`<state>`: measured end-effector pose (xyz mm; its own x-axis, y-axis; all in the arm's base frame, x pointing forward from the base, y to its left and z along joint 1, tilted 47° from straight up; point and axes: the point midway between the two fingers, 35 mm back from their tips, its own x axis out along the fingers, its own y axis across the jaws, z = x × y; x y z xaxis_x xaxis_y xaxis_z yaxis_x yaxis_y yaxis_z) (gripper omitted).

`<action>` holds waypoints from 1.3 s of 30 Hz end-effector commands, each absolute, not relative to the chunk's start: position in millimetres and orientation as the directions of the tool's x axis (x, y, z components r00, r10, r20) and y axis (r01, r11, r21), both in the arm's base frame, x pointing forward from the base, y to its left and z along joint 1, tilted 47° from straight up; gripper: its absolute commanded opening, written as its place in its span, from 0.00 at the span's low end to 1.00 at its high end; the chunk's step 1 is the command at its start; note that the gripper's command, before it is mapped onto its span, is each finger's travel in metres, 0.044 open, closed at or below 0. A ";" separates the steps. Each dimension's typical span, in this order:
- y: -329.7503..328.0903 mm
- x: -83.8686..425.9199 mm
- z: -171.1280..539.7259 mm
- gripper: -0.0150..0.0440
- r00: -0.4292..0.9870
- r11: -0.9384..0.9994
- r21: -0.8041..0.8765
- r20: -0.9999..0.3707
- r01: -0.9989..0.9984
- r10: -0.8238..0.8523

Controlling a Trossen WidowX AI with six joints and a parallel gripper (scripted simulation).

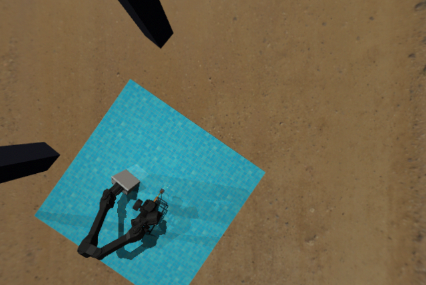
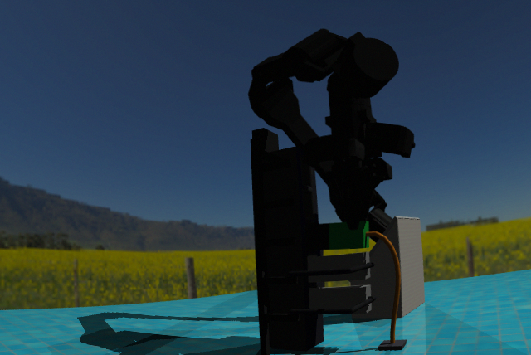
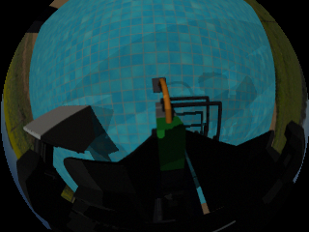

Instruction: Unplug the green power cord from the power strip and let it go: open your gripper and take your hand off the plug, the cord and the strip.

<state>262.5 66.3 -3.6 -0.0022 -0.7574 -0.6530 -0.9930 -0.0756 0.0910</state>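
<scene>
The green plug (image 2: pixel 348 235) (image 3: pixel 172 150) sits at the top of the row of plugs, its black inner end against the upright black power strip (image 2: pixel 284 230). Its orange cord (image 2: pixel 397 274) (image 3: pixel 167 99) (image 1: pixel 156 198) curves down from its outer end to a small dark block (image 2: pixel 392 345) (image 3: pixel 156 85) (image 1: pixel 161 190) on the floor. My gripper (image 2: pixel 352 226) (image 3: pixel 170 137) comes down from above and is shut on the green plug, one finger on each side of it. The pins are hidden from view.
Two grey plugs (image 2: pixel 336 266) (image 2: pixel 340 298) with black cords (image 3: pixel 219 121) sit below the green one. A pale grey box (image 1: pixel 126 180) (image 2: pixel 411 265) (image 3: pixel 63 121) stands beside the strip at the arm's foot. The floor mat (image 1: pixel 154 137) is blue tile.
</scene>
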 end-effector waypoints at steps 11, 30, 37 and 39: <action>102.6 258.5 -27.1 0.25 0.000 -0.085 0.087 -0.696 -0.993 -0.718; 107.4 253.6 -34.7 0.65 0.001 -0.087 0.088 -0.693 -0.992 -0.721; 118.7 253.0 -41.7 0.97 0.001 -0.087 0.088 -0.694 -0.992 -0.720; 134.2 251.3 -51.9 1.00 0.002 -0.087 0.088 -0.696 -0.992 -0.718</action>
<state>253.9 116.1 -41.1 -0.0011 -0.7236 -0.6902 -0.9926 -0.0831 0.0887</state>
